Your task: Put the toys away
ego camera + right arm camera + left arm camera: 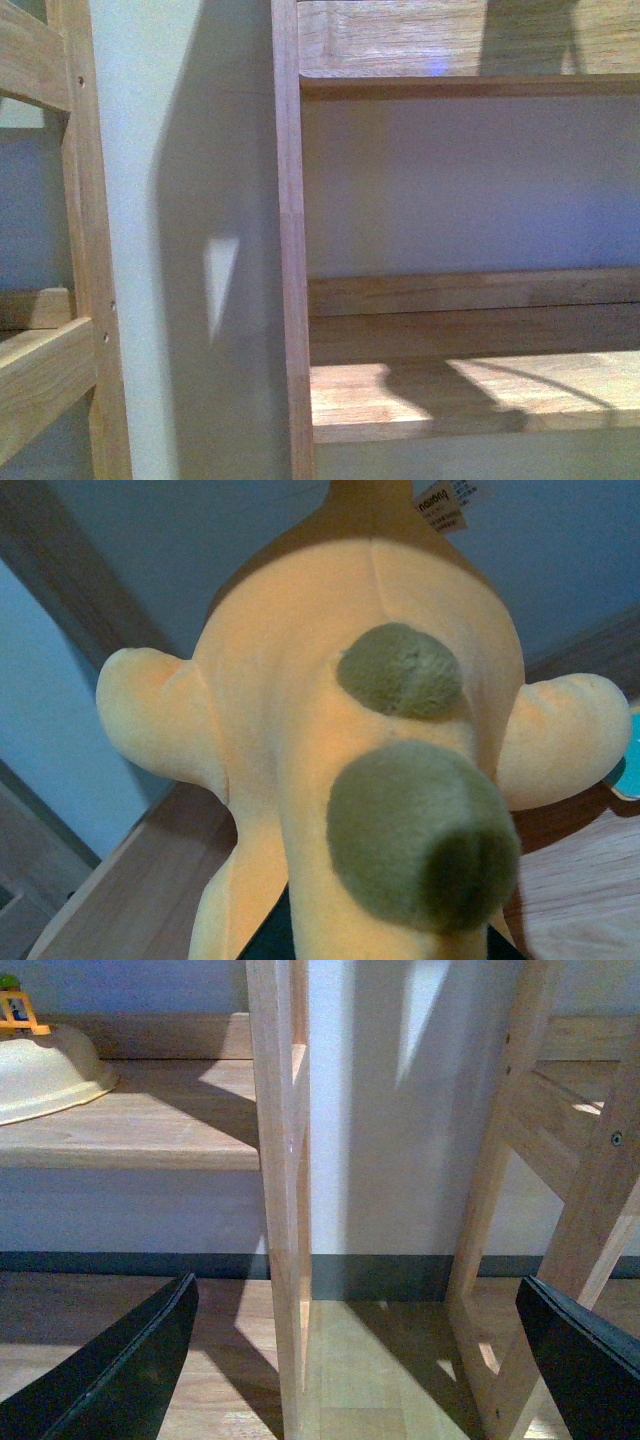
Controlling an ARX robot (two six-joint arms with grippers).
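The orange-yellow plush animal point(300, 740) fills the right wrist view, with two olive-green fuzzy patches and stubby limbs to each side. A white label point(445, 500) sticks out at its far end. My right gripper point(330, 940) is shut on the plush; only a dark bit of it shows under the fabric. My left gripper point(360, 1360) is open and empty, its black fingertips point(130, 1370) spread wide above the wooden floor, facing a wooden upright point(280, 1190). The plush and both grippers are out of the front view.
A wooden shelf unit point(470, 390) stands close ahead, with a side post point(292, 240) and an upper shelf point(460, 85). A second wooden frame point(85, 250) is at the left. A cream bowl point(45, 1070) with a small orange toy sits on a low shelf.
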